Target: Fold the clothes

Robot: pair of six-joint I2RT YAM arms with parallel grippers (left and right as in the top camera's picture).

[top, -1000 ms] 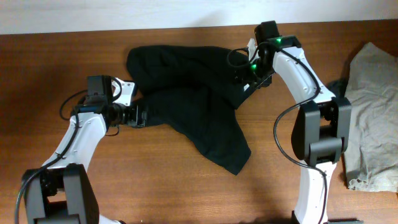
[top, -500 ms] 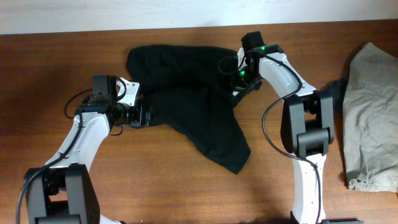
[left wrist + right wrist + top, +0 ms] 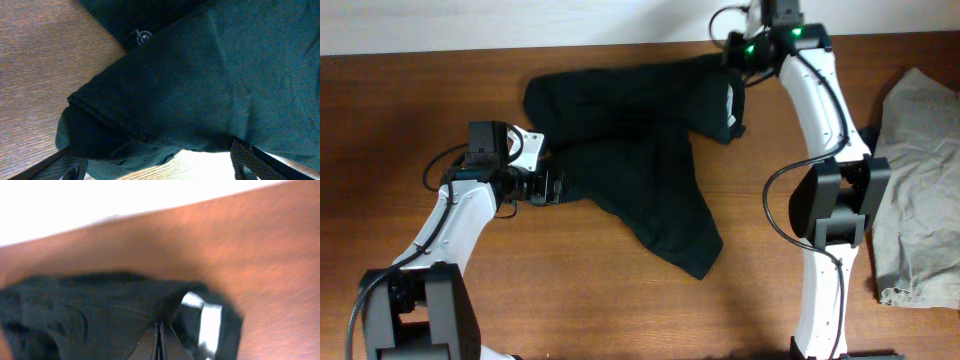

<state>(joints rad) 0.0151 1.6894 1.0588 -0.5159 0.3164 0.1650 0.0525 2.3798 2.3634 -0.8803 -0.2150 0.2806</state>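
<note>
The clothes point(image 3: 620, 160), black shorts, lie spread across the middle of the wooden table, one leg trailing toward the front. Their right edge is lifted toward the far side, showing light grey lining point(image 3: 732, 105). My right gripper point(image 3: 740, 72) is shut on that raised edge. In the right wrist view its fingers point(image 3: 159, 335) are pressed together on black fabric point(image 3: 90, 315), beside the pale lining point(image 3: 207, 325). My left gripper point(image 3: 556, 187) stands open at the shorts' left edge. The left wrist view shows its gripper point(image 3: 155, 167) wide apart around the hem point(image 3: 200, 75), near a small light mark point(image 3: 144, 36).
A crumpled grey cloth point(image 3: 920, 180) lies at the table's right end, beside the right arm's base. Bare brown wood point(image 3: 570, 300) runs along the front, and the table's far edge point(image 3: 520, 50) meets a white wall just behind the shorts.
My right gripper has closed on the shorts' right edge and drawn it up and toward the far edge, baring the grey lining. The left arm crept toward the shorts, then held still.
</note>
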